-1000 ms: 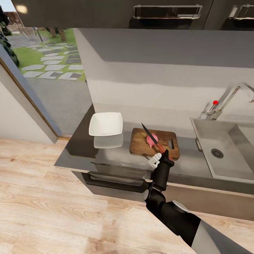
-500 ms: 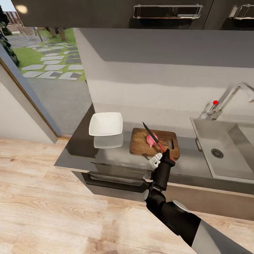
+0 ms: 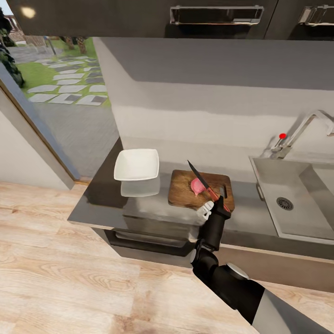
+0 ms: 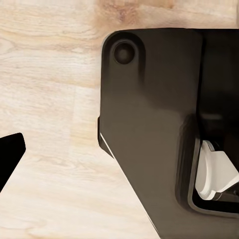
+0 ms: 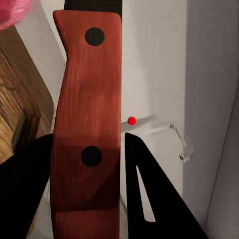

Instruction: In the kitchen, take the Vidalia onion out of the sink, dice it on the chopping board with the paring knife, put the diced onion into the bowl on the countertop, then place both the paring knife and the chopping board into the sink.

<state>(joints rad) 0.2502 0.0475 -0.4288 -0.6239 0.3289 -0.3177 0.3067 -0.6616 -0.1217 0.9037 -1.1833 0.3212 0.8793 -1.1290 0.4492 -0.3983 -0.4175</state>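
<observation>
A pink Vidalia onion [image 3: 197, 186] lies on the dark wooden chopping board [image 3: 182, 195] on the grey countertop [image 3: 104, 204]. My right gripper [image 3: 215, 204] is at the board's near edge, shut on the red handle of the paring knife [image 3: 204, 182]. The dark blade slants up and away over the onion. In the right wrist view the red handle [image 5: 89, 124] runs between my black fingers [image 5: 159, 204], with the onion [image 5: 12, 12] and the board [image 5: 20, 99] beyond. The white square bowl [image 3: 137, 164] stands left of the board. The sink [image 3: 297, 208] lies to the right.
A chrome tap [image 3: 304, 127] with a red knob [image 3: 282, 136] stands behind the sink. Dark wall cabinets [image 3: 213, 18] hang overhead. A glass door [image 3: 51, 93] is on the left. The left wrist view holds plank floor [image 4: 50, 74] and my own dark body [image 4: 154, 124].
The whole picture has shifted slightly, so the camera moved. The onion keeps its place on the board, but the knife and the right gripper have moved a little to the right relative to it.
</observation>
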